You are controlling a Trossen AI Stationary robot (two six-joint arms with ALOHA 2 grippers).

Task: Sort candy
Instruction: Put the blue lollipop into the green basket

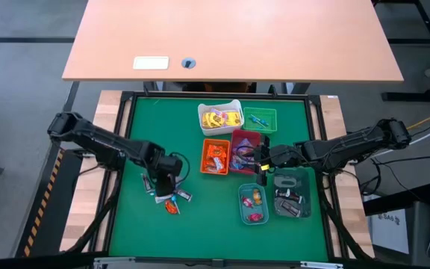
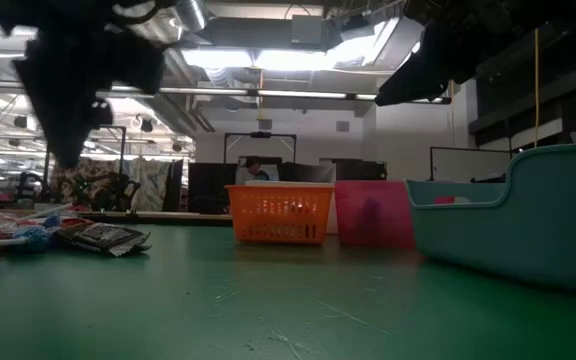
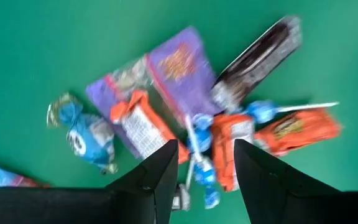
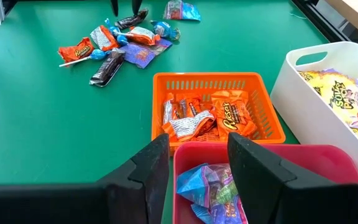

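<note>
On the left of the green mat (image 1: 200, 224), the left gripper (image 3: 202, 168) hangs just above a loose heap of candy (image 1: 169, 199), its two dark fingers (image 3: 160, 171) spread apart with nothing between them. Under it lie a purple packet (image 3: 178, 71), a dark brown bar (image 3: 260, 59), an orange peanut-butter-cup wrapper (image 3: 297, 127), a blue-wrapped sweet (image 3: 82, 130) and a blue lollipop on a white stick (image 3: 263, 112) (the heap is tangled, so some pieces overlap).

Toward the middle stand the bins: a white bin (image 1: 220, 117) with yellow packets, a green bin (image 1: 260, 119) beside it, an orange basket (image 1: 216, 158) holding orange wrappers, and a red bin (image 1: 245, 152) touching the basket, with blue and purple packets inside.

To the right, the right gripper (image 4: 197, 165) hovers over the red bin's near edge, fingers parted and empty. Two clear teal bins (image 1: 273, 196) sit side by side below it, each holding a few sweets.
</note>
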